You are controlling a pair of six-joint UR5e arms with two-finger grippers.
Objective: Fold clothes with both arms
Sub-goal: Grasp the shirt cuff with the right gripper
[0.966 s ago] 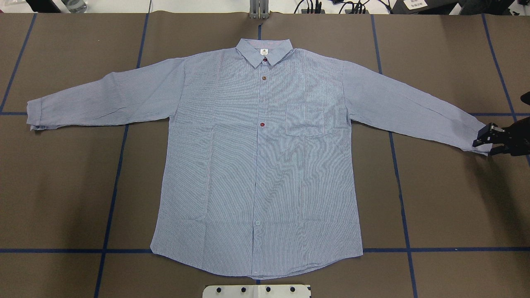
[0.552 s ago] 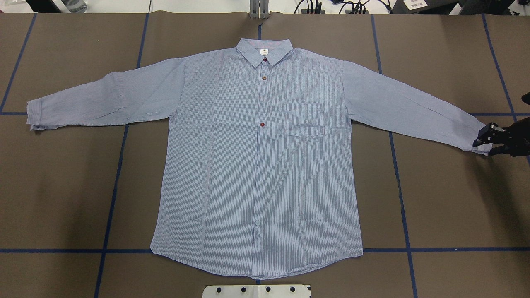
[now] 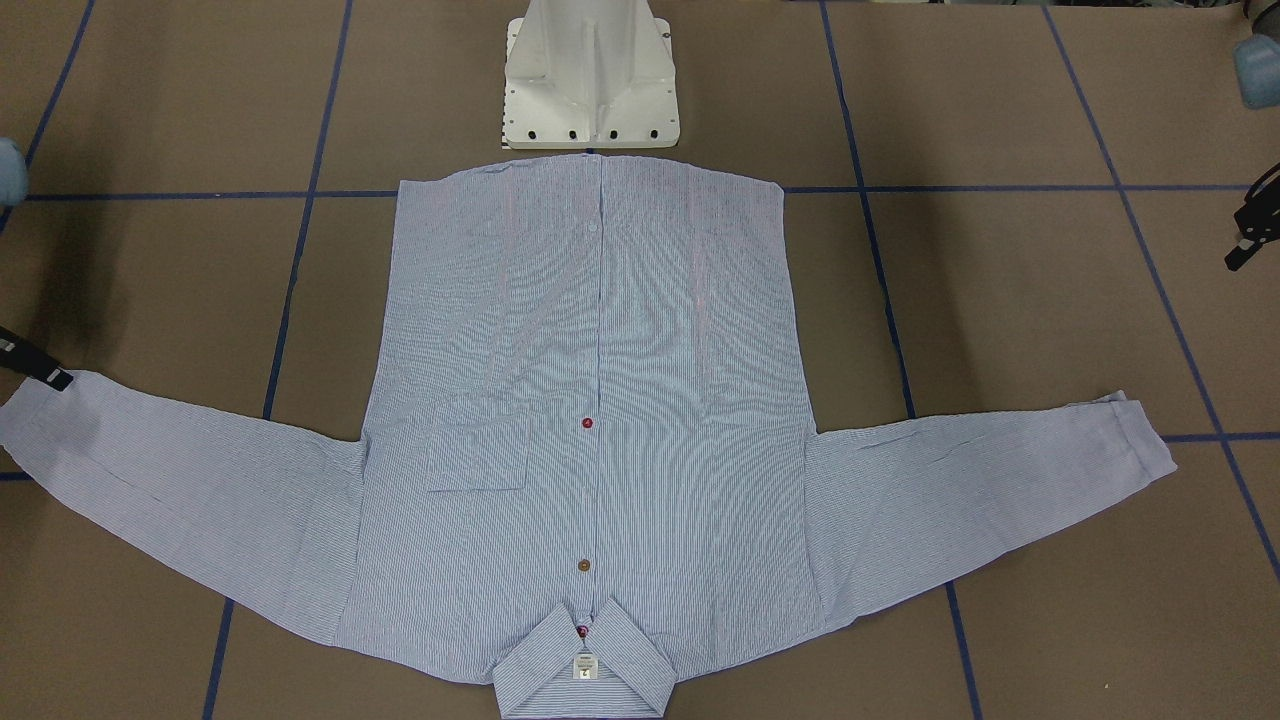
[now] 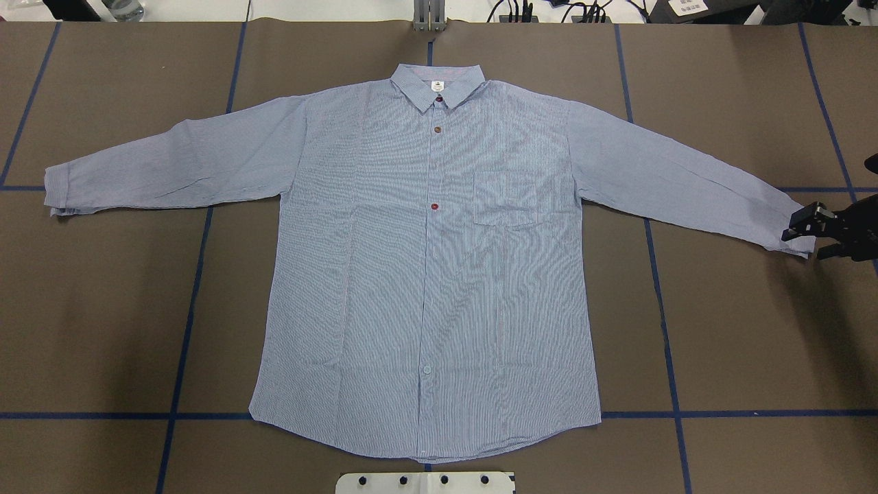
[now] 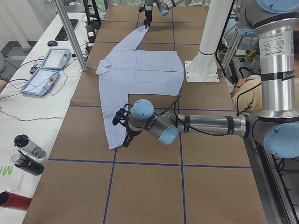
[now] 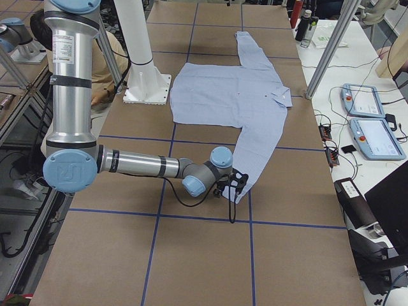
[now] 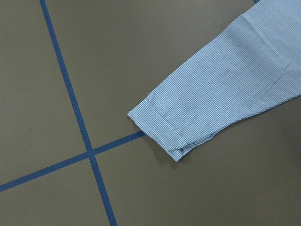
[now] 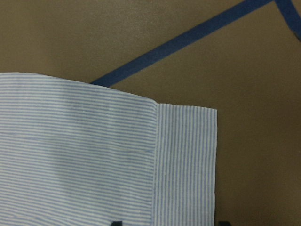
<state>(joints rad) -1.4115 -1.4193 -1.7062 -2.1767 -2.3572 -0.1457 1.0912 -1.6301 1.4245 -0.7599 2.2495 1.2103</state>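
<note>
The light blue-and-white striped shirt (image 4: 425, 274) lies flat and face up on the brown table, sleeves spread, collar at the far edge. My right gripper (image 4: 808, 238) is low at the end of the right sleeve. Its jaws are open and straddle the cuff (image 8: 186, 160), with its black fingertips (image 8: 115, 222) just showing in the right wrist view. My left gripper (image 3: 1250, 235) hovers beyond the left cuff (image 3: 1130, 440) without touching it, and its fingers (image 5: 122, 127) look apart. The left wrist view shows that cuff (image 7: 160, 132) lying on the table below.
The white pedestal base (image 3: 592, 80) stands at the shirt's hem. Blue tape lines (image 4: 185, 329) cross the table. Two teach pendants (image 5: 46, 70) and bottles (image 5: 25, 154) sit on a side bench. A metal post (image 4: 429, 17) stands behind the collar.
My right gripper has stayed in place at the right cuff and its jaws stand a little wider. The shirt has not moved.
</note>
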